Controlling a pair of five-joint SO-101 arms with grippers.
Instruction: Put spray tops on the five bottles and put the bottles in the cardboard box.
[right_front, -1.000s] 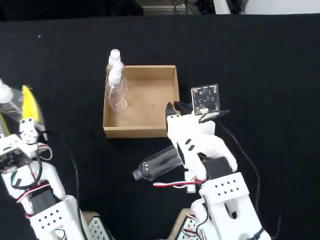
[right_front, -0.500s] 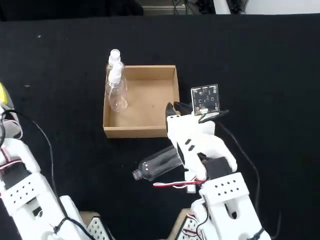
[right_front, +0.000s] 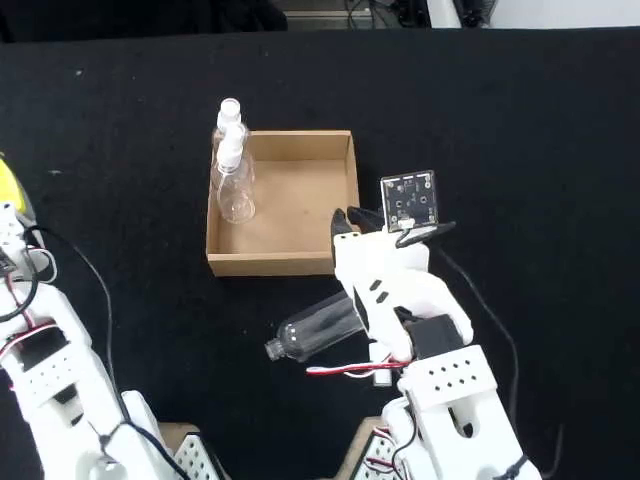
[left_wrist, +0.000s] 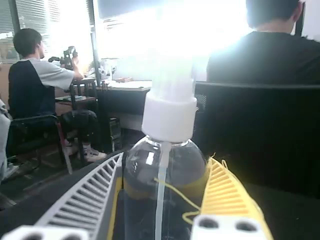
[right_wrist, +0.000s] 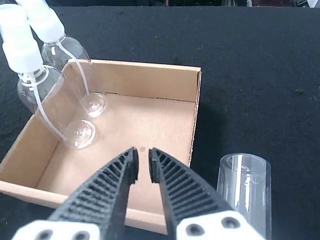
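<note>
The cardboard box (right_front: 280, 263) sits mid-table. Two clear bottles with white spray tops (right_front: 235, 188) (right_front: 229, 115) lean at its left side, also seen in the right wrist view (right_wrist: 47, 107) (right_wrist: 70, 52). A topless clear bottle (right_front: 315, 328) lies on the cloth just in front of the box, beside the right arm (right_wrist: 245, 182). My right gripper (right_wrist: 142, 152) hovers over the box's near right corner (right_front: 341, 220), fingers almost together and holding nothing. At the table's left edge, my left gripper (left_wrist: 165, 167) is shut on a bottle (left_wrist: 165, 185) that has a white spray top (left_wrist: 170, 112).
Black cloth covers the table (right_front: 520, 130). The left arm (right_front: 45, 350) stands at the left edge. A square circuit board (right_front: 411, 199) sits on the right arm's wrist. People sit at desks in the room behind.
The left arm has swung left and away, carrying its bottle out of the high view. The right arm and the lying bottle have stayed put.
</note>
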